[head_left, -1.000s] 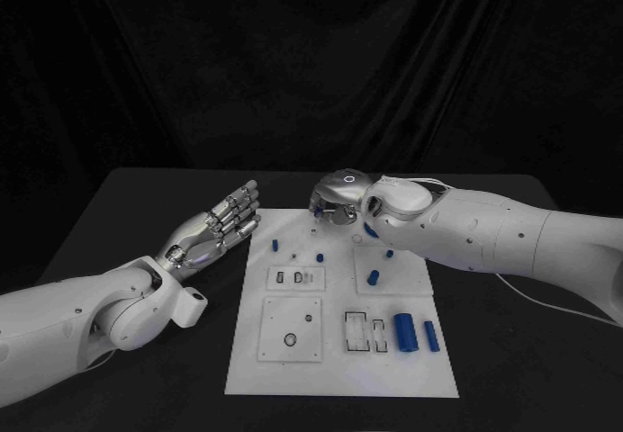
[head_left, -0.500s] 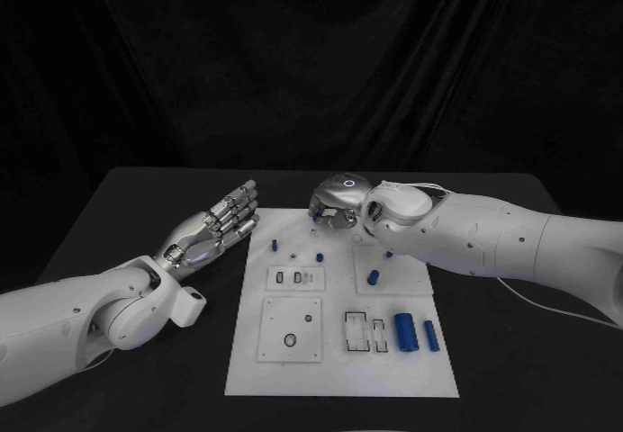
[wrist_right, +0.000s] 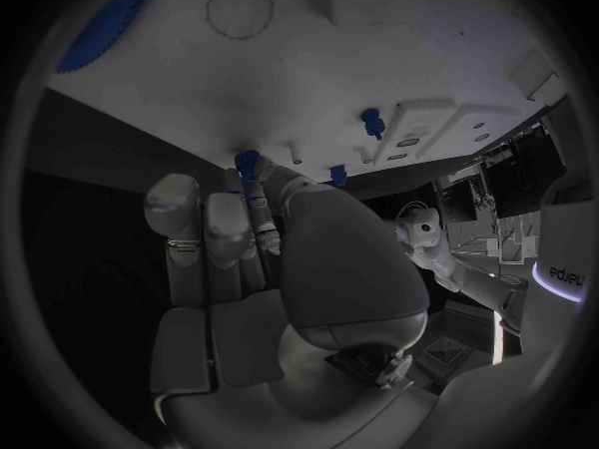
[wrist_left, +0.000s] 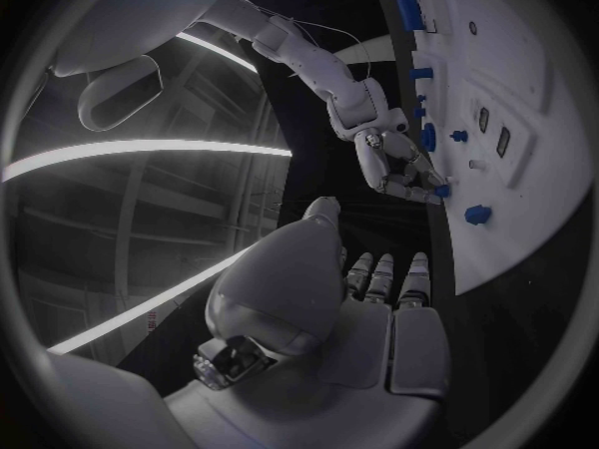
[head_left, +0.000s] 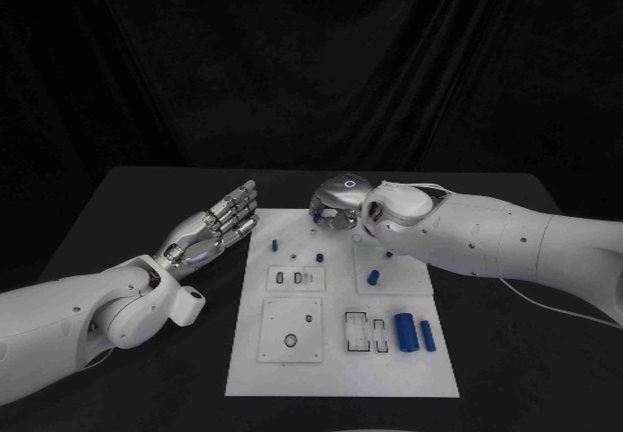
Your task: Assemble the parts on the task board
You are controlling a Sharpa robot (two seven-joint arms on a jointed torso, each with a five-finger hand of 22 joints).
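Observation:
The white task board (head_left: 340, 360) lies mid-table. Blue parts on it include small pegs (head_left: 275, 244) (head_left: 320, 258) (head_left: 373, 277) and two cylinders (head_left: 405, 332) (head_left: 429, 335) at its right side. My right hand (head_left: 340, 202) hangs over the board's far edge with fingers curled down. Its thumb and a finger are opening at a small blue peg (wrist_right: 248, 160), also seen as the peg (wrist_left: 442, 191) at the fingertips of the right hand (wrist_left: 393, 165). My left hand (head_left: 214, 225) is flat and empty beside the board's left edge, fingers (wrist_left: 380, 274) straight.
Grey recessed slots (head_left: 364, 331) and a square plate (head_left: 293, 328) mark the board's near half. The black table (head_left: 130, 216) surrounds the board. My right forearm (head_left: 493, 243) crosses above the board's far right corner.
My right arm has crept slightly nearer over the board's far right corner, with the hand staying at the far edge. The left hand has not moved.

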